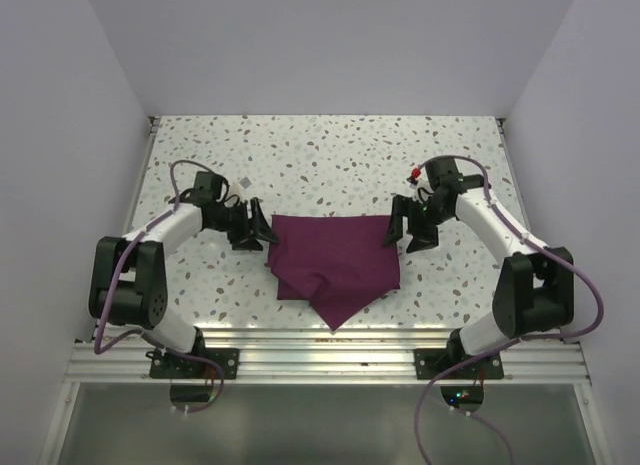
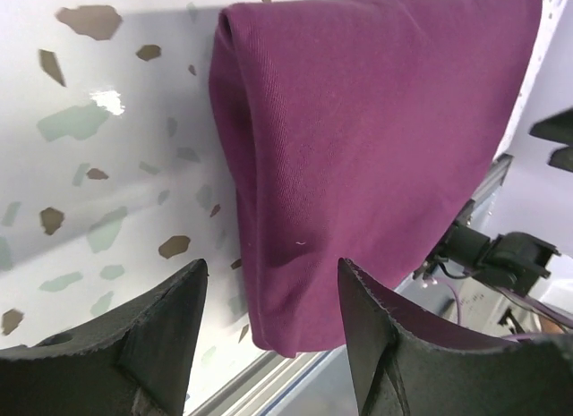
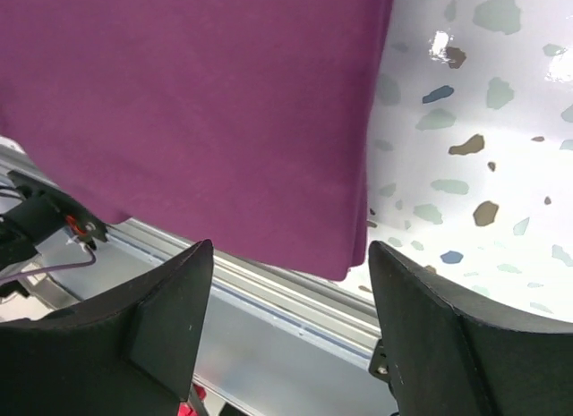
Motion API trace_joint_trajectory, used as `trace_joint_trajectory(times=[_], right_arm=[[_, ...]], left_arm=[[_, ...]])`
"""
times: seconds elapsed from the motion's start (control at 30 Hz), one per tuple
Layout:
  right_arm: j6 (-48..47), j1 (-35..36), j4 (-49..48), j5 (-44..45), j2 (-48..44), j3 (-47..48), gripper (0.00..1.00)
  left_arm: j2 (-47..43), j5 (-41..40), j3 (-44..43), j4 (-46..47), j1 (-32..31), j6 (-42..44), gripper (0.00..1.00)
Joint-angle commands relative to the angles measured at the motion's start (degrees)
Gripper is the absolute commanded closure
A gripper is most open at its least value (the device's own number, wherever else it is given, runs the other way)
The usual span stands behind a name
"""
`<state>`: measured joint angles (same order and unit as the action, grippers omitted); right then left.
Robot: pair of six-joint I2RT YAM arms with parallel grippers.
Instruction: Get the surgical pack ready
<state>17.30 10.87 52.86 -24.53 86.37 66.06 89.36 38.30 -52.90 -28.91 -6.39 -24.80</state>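
The surgical pack (image 1: 335, 265) is a dark-purple cloth, folded over on itself on the speckled table, with one pointed corner hanging toward the near edge. My left gripper (image 1: 262, 228) is open and empty just off the pack's upper left corner. My right gripper (image 1: 405, 230) is open and empty just off its upper right corner. In the left wrist view the pack's rounded fold (image 2: 376, 157) lies beyond the open fingers (image 2: 170, 318). In the right wrist view the pack (image 3: 197, 103) fills the upper left, its edge between the open fingers (image 3: 421, 300).
The table's near edge is a metal rail (image 1: 330, 350) just below the pack's point. White walls (image 1: 60, 135) enclose the table on three sides. Bare speckled tabletop (image 1: 330, 165) lies behind the pack.
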Motion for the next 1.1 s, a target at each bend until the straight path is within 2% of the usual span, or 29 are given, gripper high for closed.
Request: trace_joint_trajectory(times=[0.0, 0.23, 0.3, 0.4, 0.5, 0.57, 0.6, 0.63, 0.77, 0.97, 1.07], right_arm=[[-1.39, -0.59, -2.76, 0.72, 1.08, -1.37, 0.28], [-2.18, -1.29, -5.84, -0.34, 3.72, -5.06, 0.35], [-2.45, -1.38, -6.62, -1.04, 5.21, -5.24, 0.4], [-2.8, -1.56, -7.42, -2.97, 6.97, -5.24, 0.48], [-2.97, -1.56, -7.6, -4.64, 8.02, -4.98, 0.65], [-3.15, -1.56, -7.07, -5.26, 7.94, -4.72, 0.76], [-3.5, -1.82, -6.63, -3.78, 7.76, -4.02, 0.89], [-3.76, -2.0, -6.11, -2.9, 7.68, -3.58, 0.92], [-4.03, -5.76, -4.08, 1.07, 7.06, -0.95, 0.98], [-5.17, -6.66, -1.8, -0.43, 8.29, 2.66, 0.99], [-5.26, -6.66, -1.1, -1.39, 7.41, 1.27, 0.97]], left_arm=[[1.42, 6.42, 1.13, 3.24, 0.5, 0.89, 0.36], [3.01, 10.73, 4.56, 5.35, 0.42, 1.33, 0.38], [3.27, 11.7, 5.35, 5.18, 0.5, 1.85, 0.44], [3.45, 12.67, 5.88, 4.21, 0.42, 3.0, 0.55], [3.63, 14.51, 6.5, 3.42, 0.5, 3.79, 0.66], [3.63, 15.04, 6.67, 2.98, 0.5, 4.14, 0.83], [3.54, 14.96, 6.67, 2.8, 0.5, 4.14, 0.9], [3.1, 13.91, 6.5, 2.45, 0.5, 4.32, 1.0], [1.61, 8.02, 5.09, -1.41, 0.5, 4.58, 1.0], [-0.76, 6.61, 5.71, -2.38, 0.5, 3.62, 1.0], [-2.0, 6.08, 7.2, -2.12, 0.5, 2.91, 0.98]])
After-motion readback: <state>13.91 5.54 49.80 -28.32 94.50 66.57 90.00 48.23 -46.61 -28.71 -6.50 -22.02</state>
